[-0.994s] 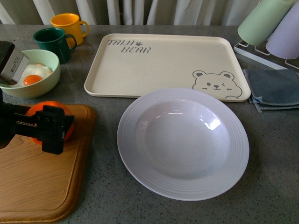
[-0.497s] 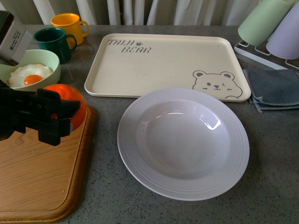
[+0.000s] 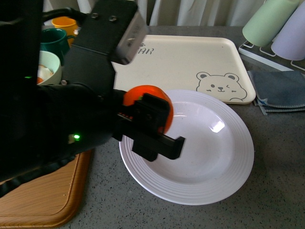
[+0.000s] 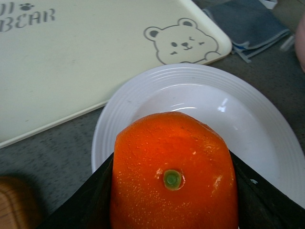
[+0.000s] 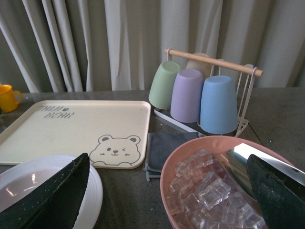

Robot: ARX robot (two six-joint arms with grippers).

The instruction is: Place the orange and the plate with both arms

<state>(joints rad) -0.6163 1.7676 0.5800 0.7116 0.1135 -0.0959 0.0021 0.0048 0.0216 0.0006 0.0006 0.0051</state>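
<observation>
**Orange in the left claw, over the white plate**

1. Your left gripper (image 3: 151, 119): its black fingers (image 4: 86, 210) are pressed against either flank of the bright, lumpy-skinned round orange (image 3: 145, 100). The green stem dot faces the wrist camera. The fruit hangs over the left part of the plate. Whether it touches the surface you cannot tell.

2. The large round white deep plate (image 3: 209, 157): it has a ridged rim and a glossy centre. It lies flat on the speckled grey countertop (image 3: 281, 157), just in front of the tray.

3. The rectangular cream plastic tray (image 3: 190, 57): a bear face is printed in its right near corner. It lies behind the plate.

4. Your right gripper (image 5: 167, 161): you see it only from its own wrist camera. Its two black fingers (image 5: 52, 195) stand wide apart, gripping nothing. A round pink bowl (image 5: 167, 191) of clear ice cubes (image 5: 205, 191) shows between them.

5. Left side, partly hidden by the left arm:
   - a rounded wooden cutting board (image 3: 43, 195) at the near edge
   - a pale green bowl (image 3: 52, 71) holding a fried egg (image 3: 44, 72), behind the board
   - a dark green mug (image 3: 52, 40) and a yellow mug (image 3: 66, 24), farther back

6. Right side:
   - a folded blue-grey cloth (image 3: 279, 90) just beside the tray
   - a wire rack with a wooden bar (image 5: 209, 62) beyond the cloth
   - four upturned cups on the rack: a pale green cup (image 5: 164, 86), a lilac cup (image 5: 187, 95), a blue cup (image 5: 218, 104) and a beige cup behind them
</observation>
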